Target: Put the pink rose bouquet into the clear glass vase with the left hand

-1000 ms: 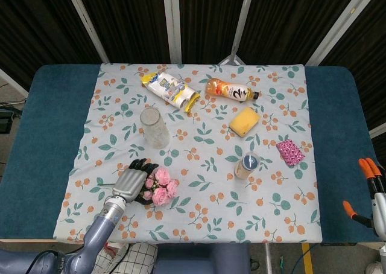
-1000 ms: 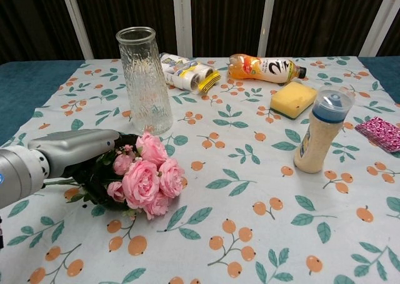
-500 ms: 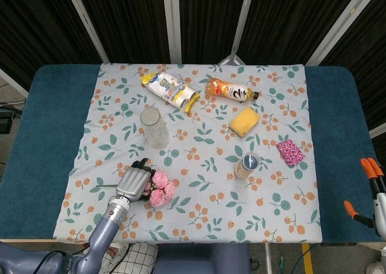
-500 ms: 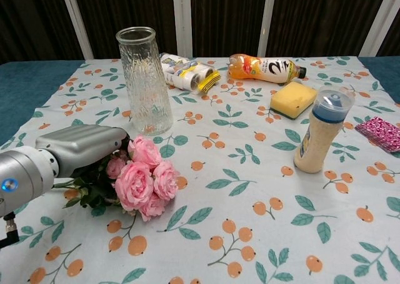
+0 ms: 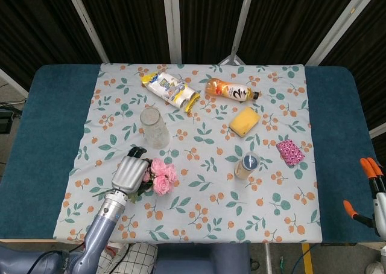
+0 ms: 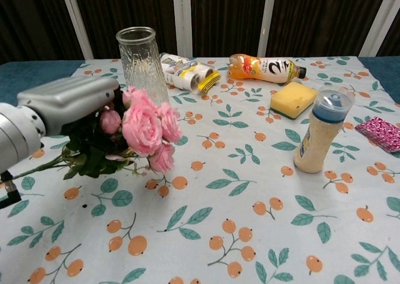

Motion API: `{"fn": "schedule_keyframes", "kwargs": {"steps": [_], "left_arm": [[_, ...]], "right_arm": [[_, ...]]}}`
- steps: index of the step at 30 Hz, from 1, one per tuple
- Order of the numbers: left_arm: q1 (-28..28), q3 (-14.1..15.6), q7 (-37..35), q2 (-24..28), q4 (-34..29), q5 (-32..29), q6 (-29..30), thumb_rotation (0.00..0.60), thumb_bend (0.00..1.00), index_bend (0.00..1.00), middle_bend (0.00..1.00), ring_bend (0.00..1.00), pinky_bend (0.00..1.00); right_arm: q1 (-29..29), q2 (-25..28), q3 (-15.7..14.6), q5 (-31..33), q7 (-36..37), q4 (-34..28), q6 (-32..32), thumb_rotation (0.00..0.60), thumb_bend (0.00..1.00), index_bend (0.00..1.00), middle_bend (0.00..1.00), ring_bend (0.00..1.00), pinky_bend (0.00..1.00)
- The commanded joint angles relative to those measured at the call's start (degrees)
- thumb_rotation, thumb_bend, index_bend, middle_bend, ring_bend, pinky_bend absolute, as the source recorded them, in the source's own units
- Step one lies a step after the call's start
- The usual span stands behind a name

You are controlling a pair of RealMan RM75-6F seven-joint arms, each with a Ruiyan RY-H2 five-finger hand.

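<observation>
My left hand (image 5: 128, 174) (image 6: 65, 102) grips the pink rose bouquet (image 5: 159, 175) (image 6: 145, 125) by its leafy stems and holds it lifted off the cloth, blooms pointing right. The clear glass vase (image 5: 154, 128) (image 6: 144, 76) stands upright and empty just beyond the bouquet, toward the far left of the cloth. In the chest view the roses overlap the vase's lower part. My right hand is visible only in the head view.
A white bottle with a blue cap (image 5: 246, 165) (image 6: 319, 129) stands right of centre. A yellow sponge (image 5: 244, 121), an orange drink bottle (image 5: 231, 90), a snack packet (image 5: 171, 89) and a pink pouch (image 5: 290, 151) lie further back and right. My orange-tipped right hand is at the right edge.
The left hand has raised the bouquet off the tablecloth and carried it up and toward the vase; earlier the roses lay on the cloth under the hand.
</observation>
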Motion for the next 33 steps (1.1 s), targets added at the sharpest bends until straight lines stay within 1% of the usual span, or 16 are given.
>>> {"fn": "schedule_keyframes", "kwargs": {"steps": [1, 3, 7, 10, 11, 15, 16, 18, 20, 24, 27, 33], "left_arm": [[0.24, -2.32, -6.16, 4.69, -5.39, 4.15, -0.12, 0.6, 0.54, 0.66, 0.59, 0.21, 0.17], [0.04, -3.76, -11.32, 7.77, -9.03, 5.7, -1.93, 0.6, 0.54, 0.66, 0.59, 0.21, 0.17], [-0.82, -7.46, -18.22, 12.44, -14.84, 7.9, -3.97, 0.6, 0.54, 0.66, 0.59, 0.21, 0.17], [-2.07, -12.0, -22.2, 15.48, -18.04, 8.55, -4.73, 0.6, 0.53, 0.66, 0.58, 0.21, 0.17], [-2.8, -14.04, -23.15, 16.65, -18.58, 8.24, -5.06, 0.6, 0.53, 0.66, 0.58, 0.21, 0.17], [-5.82, -20.72, -27.44, 18.51, -18.04, 6.35, -6.18, 0.6, 0.53, 0.66, 0.58, 0.21, 0.17], [-6.86, -23.04, -29.91, 18.63, -17.29, 5.51, -6.44, 0.6, 0.53, 0.66, 0.58, 0.21, 0.17], [-8.52, -25.9, -32.37, 18.68, -14.57, 4.82, -6.7, 0.6, 0.53, 0.66, 0.58, 0.21, 0.17], [-10.21, -27.82, -34.97, 18.11, -10.46, 5.45, -6.65, 0.6, 0.53, 0.67, 0.58, 0.21, 0.17], [-12.23, -29.35, -40.98, 16.17, -2.81, 6.29, -6.25, 0.6, 0.53, 0.67, 0.58, 0.21, 0.17], [-13.7, -30.44, -48.05, 14.45, 3.09, 4.5, -7.69, 0.6, 0.53, 0.67, 0.58, 0.21, 0.17], [-16.94, -30.77, -56.85, 11.6, 13.87, 3.21, -10.97, 0.6, 0.52, 0.67, 0.58, 0.21, 0.17]], "right_arm": [[0.01, -0.12, -0.05, -0.02, -0.38, -0.07, 0.0, 0.6, 0.31, 0.09, 0.07, 0.0, 0.0], [0.07, -0.21, 0.03, 0.24, -0.6, -0.08, -0.15, 0.6, 0.31, 0.09, 0.07, 0.0, 0.0], [0.14, -0.3, 0.17, 0.82, -0.86, -0.01, -0.47, 0.6, 0.31, 0.09, 0.07, 0.0, 0.0], [0.15, -0.41, 0.28, 1.18, -1.0, 0.16, -0.57, 0.6, 0.31, 0.09, 0.07, 0.0, 0.0], [0.16, -0.47, 0.34, 1.33, -1.01, 0.25, -0.6, 0.6, 0.31, 0.09, 0.07, 0.0, 0.0], [0.25, -0.82, 0.71, 1.85, -0.77, 0.91, -0.64, 0.6, 0.31, 0.09, 0.07, 0.0, 0.0], [0.3, -0.96, 0.89, 2.15, -0.62, 1.18, -0.69, 0.6, 0.31, 0.09, 0.07, 0.0, 0.0], [0.4, -1.19, 1.22, 2.69, -0.18, 1.66, -0.85, 0.6, 0.31, 0.09, 0.07, 0.0, 0.0], [0.5, -1.53, 1.55, 3.18, 0.28, 2.4, -0.98, 0.6, 0.31, 0.09, 0.07, 0.0, 0.0], [0.58, -2.27, 2.26, 3.98, 1.18, 3.72, -0.79, 0.6, 0.31, 0.09, 0.07, 0.0, 0.0], [0.7, -2.59, 2.66, 4.77, 1.37, 4.68, -1.12, 0.6, 0.31, 0.09, 0.07, 0.0, 0.0], [0.74, -3.02, 3.23, 5.95, 1.86, 5.6, -1.53, 0.6, 0.31, 0.09, 0.07, 0.0, 0.0]]}}
